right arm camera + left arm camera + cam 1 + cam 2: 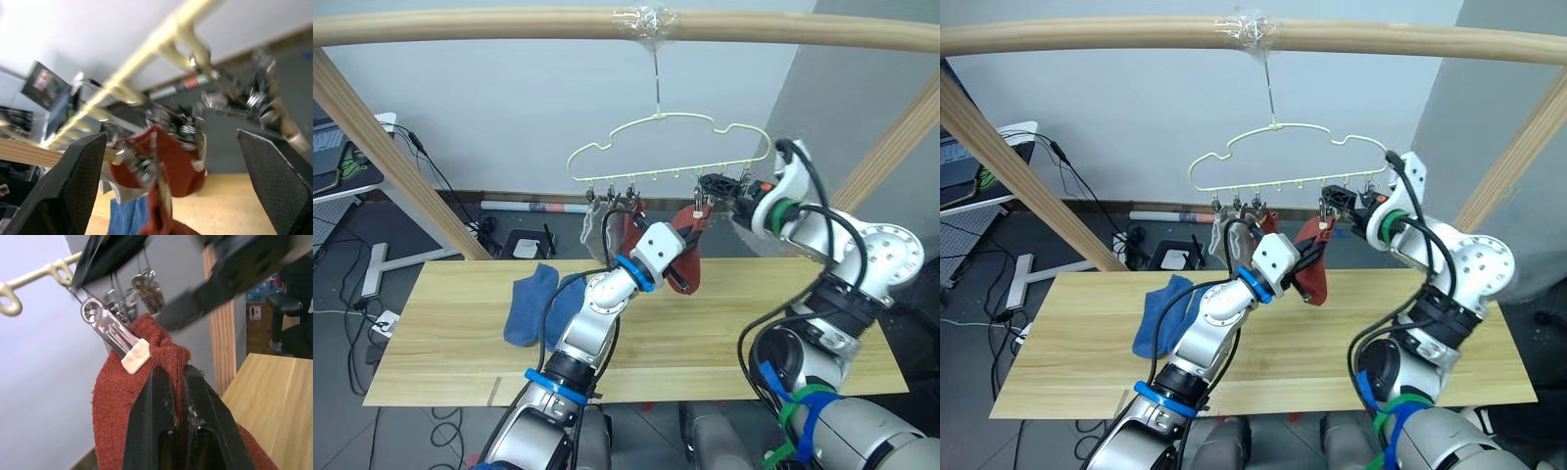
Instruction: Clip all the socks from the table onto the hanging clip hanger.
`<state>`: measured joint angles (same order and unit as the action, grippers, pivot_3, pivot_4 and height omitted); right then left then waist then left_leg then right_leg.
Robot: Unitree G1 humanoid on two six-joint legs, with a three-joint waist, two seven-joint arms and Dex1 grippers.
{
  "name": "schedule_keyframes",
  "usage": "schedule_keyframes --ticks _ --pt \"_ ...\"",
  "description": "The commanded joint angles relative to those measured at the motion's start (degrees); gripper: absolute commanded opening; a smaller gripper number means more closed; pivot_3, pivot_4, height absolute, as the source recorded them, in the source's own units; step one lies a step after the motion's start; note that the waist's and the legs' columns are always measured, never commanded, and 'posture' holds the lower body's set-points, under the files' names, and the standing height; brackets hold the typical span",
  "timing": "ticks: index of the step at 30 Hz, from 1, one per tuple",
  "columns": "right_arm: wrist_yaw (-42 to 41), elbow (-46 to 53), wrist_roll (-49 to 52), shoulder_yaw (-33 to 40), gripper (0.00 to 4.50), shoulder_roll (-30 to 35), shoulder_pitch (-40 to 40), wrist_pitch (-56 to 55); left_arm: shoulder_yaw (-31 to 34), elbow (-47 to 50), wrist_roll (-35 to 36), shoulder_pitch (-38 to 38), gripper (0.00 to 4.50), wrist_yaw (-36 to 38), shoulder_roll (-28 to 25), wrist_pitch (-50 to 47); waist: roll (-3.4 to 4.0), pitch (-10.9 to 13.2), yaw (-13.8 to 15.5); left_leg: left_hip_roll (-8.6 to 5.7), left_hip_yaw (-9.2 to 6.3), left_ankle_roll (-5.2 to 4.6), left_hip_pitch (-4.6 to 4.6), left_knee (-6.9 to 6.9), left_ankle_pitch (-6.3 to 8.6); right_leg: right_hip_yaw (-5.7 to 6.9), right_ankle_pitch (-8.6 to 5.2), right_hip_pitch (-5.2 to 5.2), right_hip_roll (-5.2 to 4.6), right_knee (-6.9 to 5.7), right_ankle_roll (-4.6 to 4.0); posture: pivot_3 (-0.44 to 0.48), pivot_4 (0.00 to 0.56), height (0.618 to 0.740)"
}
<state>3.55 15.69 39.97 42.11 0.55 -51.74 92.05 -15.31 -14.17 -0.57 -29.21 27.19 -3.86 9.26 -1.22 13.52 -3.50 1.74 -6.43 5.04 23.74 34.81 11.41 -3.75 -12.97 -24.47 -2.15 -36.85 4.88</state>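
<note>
1. Left eye view: the thin pale yellow-green wire clip hanger [668, 147] hangs at upper centre from a thick wooden pole [509, 24]. The left gripper [683, 238], at frame centre, is closed on a soft red ankle sock [687, 262] under a clip just right of the hanger's middle. The sock's long axis runs almost vertical, top edge at the clip and the rest drooping toward the light yellowish plank table [440, 343]. A light grey sock [593, 227] and another red sock [619, 230] hang from clips left of centre. Two blue socks [533, 302] lie on the table at centre left.

2. Right eye view: the right gripper [1342, 207] sits at the hanger's right-hand clips, right of centre; whether its fingers are apart cannot be told here.

3. Left wrist view: the black fingers [146, 431] are squeezed nearly together with the red sock's edge between them. A small metal clip [110, 330] with a pale pad touches the fabric at centre left; whether it has truly bitten is unclear.

4. Right wrist view: the right fingers [78, 186] stand wide apart and hold nothing, with the clips and red fabric between them farther off.

5. Risk, as a judgement: if the left gripper lets go before the clip bites, the sock would drop to the table. Pulling on the fabric could also swing the freely hung hanger and spoil the line-up.
</note>
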Motion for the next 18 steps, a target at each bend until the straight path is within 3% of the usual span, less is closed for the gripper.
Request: schedule_keyframes --ticks 1,4,8,11,14,15,18 --pt "-2.7 7.4 6.7 -4.5 4.50 3.6 4.8 0.4 0.6 -0.3 1.6 -1.6 0.54 1.4 0.7 0.1 0.01 0.0 -0.3 0.00 0.00 -0.01 0.01 0.00 0.00 -0.01 0.00 -0.02 0.00 0.00 0.00 -0.081 0.198 0.740" --pt "-3.5 9.9 9.2 -6.5 4.50 5.5 7.3 0.4 1.1 -0.9 2.2 -2.0 1.33 1.8 0.9 -0.5 0.07 0.0 -0.9 0.00 0.02 -0.01 0.05 0.01 0.01 -0.03 0.00 -0.07 0.00 -0.02 0.02 -0.081 0.198 0.740" --pt "-4.5 20.5 5.9 -15.7 4.50 9.1 15.6 -5.0 3.3 -1.4 3.8 -2.5 2.52 2.9 -0.9 -1.8 0.08 0.0 -1.5 0.01 0.01 -0.02 0.05 0.02 0.00 -0.02 0.00 -0.14 0.03 -0.06 0.04 -0.094 0.199 0.740" --pt "-4.5 22.9 -2.0 -27.2 4.50 13.9 21.9 -15.8 5.2 1.1 5.3 -1.6 3.42 3.7 -3.0 -4.1 0.09 0.1 -2.0 0.01 0.09 -0.01 0.05 0.02 0.00 -0.11 0.00 -0.19 0.03 -0.04 0.05 -0.094 0.199 0.740" --pt "-3.1 20.6 -7.2 -31.4 4.50 11.9 25.7 -24.5 7.2 5.6 6.7 0.1 4.30 4.8 -6.3 -7.2 0.09 0.1 -2.3 0.01 0.13 -0.01 0.04 0.02 0.00 -0.15 0.00 -0.23 0.03 -0.07 0.06 -0.082 0.205 0.740" --pt "-3.0 20.0 -9.6 -33.5 4.33 12.0 26.8 -28.0 7.8 7.9 7.4 1.0 4.49 5.9 -8.0 -8.6 0.09 0.1 -2.3 0.02 0.12 -0.01 0.05 0.02 0.00 -0.15 0.01 -0.25 0.05 -0.09 0.08 -0.065 0.208 0.740" --pt "-3.4 19.1 -13.9 -37.5 3.54 12.2 28.3 -34.0 8.9 13.1 9.2 2.7 4.50 8.2 -11.3 -11.8 0.11 0.1 -2.2 0.02 0.13 0.00 0.08 0.02 0.00 -0.16 0.01 -0.27 0.04 -0.08 0.08 -0.046 0.210 0.740"
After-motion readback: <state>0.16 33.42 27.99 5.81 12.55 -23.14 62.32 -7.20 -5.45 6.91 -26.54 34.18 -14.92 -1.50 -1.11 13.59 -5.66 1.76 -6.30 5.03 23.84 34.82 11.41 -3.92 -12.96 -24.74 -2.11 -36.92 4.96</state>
